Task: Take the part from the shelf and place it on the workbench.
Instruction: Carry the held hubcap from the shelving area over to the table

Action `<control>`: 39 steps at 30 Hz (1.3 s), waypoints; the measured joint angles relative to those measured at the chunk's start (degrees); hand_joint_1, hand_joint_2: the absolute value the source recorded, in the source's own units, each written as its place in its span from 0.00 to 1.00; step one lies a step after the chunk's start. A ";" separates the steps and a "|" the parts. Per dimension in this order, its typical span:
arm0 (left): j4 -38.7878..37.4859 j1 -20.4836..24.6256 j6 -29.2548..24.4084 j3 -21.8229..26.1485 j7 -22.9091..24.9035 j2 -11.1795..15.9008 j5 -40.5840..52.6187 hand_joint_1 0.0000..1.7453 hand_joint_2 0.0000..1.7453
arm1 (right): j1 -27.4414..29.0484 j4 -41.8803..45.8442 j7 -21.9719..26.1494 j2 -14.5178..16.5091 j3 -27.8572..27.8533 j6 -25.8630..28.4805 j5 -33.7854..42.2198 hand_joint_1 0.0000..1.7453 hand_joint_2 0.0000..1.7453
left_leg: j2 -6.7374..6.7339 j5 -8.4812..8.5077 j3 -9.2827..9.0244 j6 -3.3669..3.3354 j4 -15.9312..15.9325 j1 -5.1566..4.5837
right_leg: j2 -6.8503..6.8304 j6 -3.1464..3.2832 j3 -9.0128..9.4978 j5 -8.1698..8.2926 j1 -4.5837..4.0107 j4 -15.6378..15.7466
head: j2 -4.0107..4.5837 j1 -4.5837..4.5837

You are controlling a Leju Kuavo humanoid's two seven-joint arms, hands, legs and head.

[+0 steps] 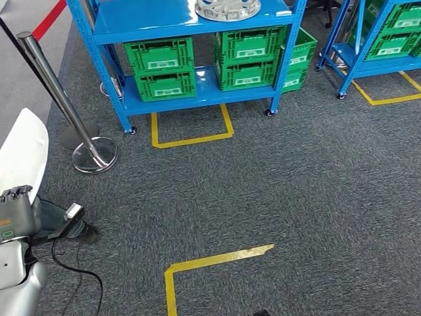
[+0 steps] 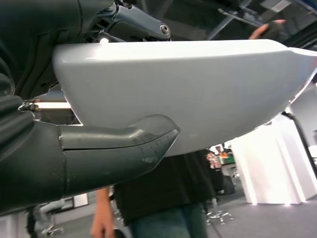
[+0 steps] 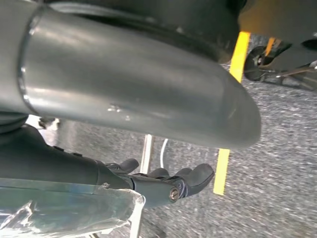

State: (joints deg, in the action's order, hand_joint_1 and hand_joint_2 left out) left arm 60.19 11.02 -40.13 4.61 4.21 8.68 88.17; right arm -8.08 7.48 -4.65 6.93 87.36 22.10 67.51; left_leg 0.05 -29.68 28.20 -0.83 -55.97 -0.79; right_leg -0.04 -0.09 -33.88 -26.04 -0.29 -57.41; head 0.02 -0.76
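A white, smooth curved part (image 1: pixel 22 155) stands at the lower left of the head view, and my left hand (image 1: pixel 15 212) grips its lower end. In the left wrist view the white part (image 2: pixel 194 89) stretches across the picture, with my grey thumb (image 2: pixel 123 146) pressed against its underside. My right hand (image 3: pixel 157 181) hangs over the carpet. Its thick grey thumb (image 3: pixel 131 84) and dark fingers (image 3: pixel 186 178) lie stretched out, apart, with nothing in them.
Ahead stands a blue shelf (image 1: pixel 198 20) with green crates (image 1: pixel 161 66) and a silver wheel cover (image 1: pixel 227 8) on top. A chrome post (image 1: pixel 64 105) with a round base is at the left. Another blue shelf (image 1: pixel 382 39) is at the right. Yellow tape (image 1: pixel 208 263) marks the carpet. A person (image 2: pixel 164 198) stands close behind the part.
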 joint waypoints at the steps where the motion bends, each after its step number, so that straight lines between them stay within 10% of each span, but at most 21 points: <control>1: 0.11 -0.01 -0.01 0.18 -0.04 -0.06 0.00 0.76 1.00 | 0.03 -0.01 -0.03 0.07 0.00 0.02 -0.01 0.00 0.00 | 0.00 -0.36 -0.31 0.31 0.06 0.07 | 0.04 0.30 0.42 -0.30 0.09 0.10 | -0.01 -0.01; 4: 0.38 0.28 -0.03 0.59 -0.11 -0.19 0.02 0.76 1.00 | 0.00 -0.03 -0.10 0.30 0.00 0.09 -0.02 0.00 0.00 | 0.01 -2.31 1.83 1.41 -5.60 0.35 | 0.10 1.14 3.07 -1.80 0.55 0.84 | -0.01 -0.46; 8: -0.18 0.15 -0.01 1.21 0.12 -0.26 0.05 0.76 1.00 | 0.10 -0.02 -0.12 0.42 0.00 0.07 -0.01 0.00 0.00 | 0.00 -2.33 12.91 2.42 -18.45 1.06 | 0.41 1.07 6.84 -4.84 0.85 0.96 | 0.00 -0.65; 12: -0.61 0.10 0.01 1.59 0.13 -0.21 0.07 0.76 1.00 | 0.12 -0.02 -0.16 0.59 0.00 0.06 0.02 0.00 0.00 | -0.05 10.75 11.93 1.62 -5.53 0.80 | 0.80 0.14 11.85 -7.96 1.44 2.85 | 0.00 -0.56; 17: -0.88 0.85 0.01 1.80 0.19 0.04 0.08 0.76 1.00 | -0.07 0.00 -0.15 1.08 0.00 0.05 0.04 0.00 0.00 | -0.01 10.13 5.57 -0.64 4.38 -0.18 | 0.56 -1.64 17.21 -6.50 1.54 5.78 | 0.04 -0.61; 19: -0.96 0.93 0.01 1.80 0.26 -0.04 0.09 0.76 1.00 | -0.28 0.00 -0.16 1.09 0.00 0.06 0.05 0.00 0.00 | 0.08 9.78 4.01 -1.05 4.99 0.26 | 0.47 -1.76 14.31 -7.16 1.46 0.89 | 0.06 -0.33; 23: -1.68 0.79 0.02 1.48 2.38 -0.11 0.09 0.76 1.00 | -0.22 0.00 -0.21 1.05 0.00 0.26 0.21 0.00 0.00 | 0.19 8.13 2.62 -0.69 4.64 0.70 | 0.45 -2.25 3.48 -14.40 1.60 -10.44 | 0.01 0.10; 25: -2.17 0.69 0.02 1.26 3.14 -0.10 0.09 0.76 1.00 | 0.02 0.00 -0.26 1.05 0.00 0.36 0.33 0.00 0.00 | 0.27 6.73 1.50 0.05 4.09 1.17 | 0.39 -3.07 1.49 -12.06 2.04 -7.06 | 0.00 0.26; 27: -2.52 0.76 0.03 1.17 3.34 -0.05 0.09 0.76 1.00 | 0.35 0.01 -0.27 1.06 0.00 0.42 0.37 0.00 0.00 | 0.23 4.95 0.67 1.10 2.81 1.55 | -0.03 -3.72 0.95 -4.54 2.66 -1.58 | 0.00 0.40; 29: -2.75 0.92 0.03 1.11 3.42 0.11 0.09 0.76 1.00 | 0.47 0.01 -0.06 1.08 -0.02 0.39 0.75 0.00 0.00 | 0.20 3.56 0.90 1.96 1.37 1.64 | -0.28 -2.83 0.44 -0.23 2.72 0.09 | 0.00 0.38; 33: -2.84 0.89 0.01 1.23 2.67 0.34 0.09 0.76 1.00 | 0.39 0.00 2.15 1.08 -0.50 0.28 4.47 0.00 0.00 | 0.08 2.66 2.77 2.94 -1.88 2.16 | 0.17 -0.83 0.08 -0.36 2.19 -1.06 | -0.01 0.21; 37: -2.82 0.25 0.02 2.38 0.18 0.34 -0.08 0.76 1.00 | 0.35 0.00 4.48 1.07 -2.68 0.22 8.93 0.00 0.00 | 0.05 -2.02 11.54 2.93 -15.84 2.16 | 0.48 0.30 0.98 -1.28 1.43 -1.06 | 0.00 0.18; 39: -2.82 -0.34 0.02 3.30 -1.56 0.27 -0.25 0.76 1.00 | 0.41 0.00 5.57 1.07 -4.05 -0.01 10.69 0.00 0.00 | 0.06 -1.84 13.76 2.34 -17.38 1.84 | 0.67 0.70 1.58 -1.82 0.88 -1.05 | 0.00 0.20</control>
State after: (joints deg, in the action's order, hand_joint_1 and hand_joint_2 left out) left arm 57.37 10.67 -40.11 7.91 2.65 8.94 87.92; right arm -7.68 7.48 0.92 8.00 83.31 22.09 78.19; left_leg 0.11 -31.51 41.96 1.51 -73.35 1.05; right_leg 0.63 0.61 -32.29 -27.86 0.59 -58.46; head 0.02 -0.56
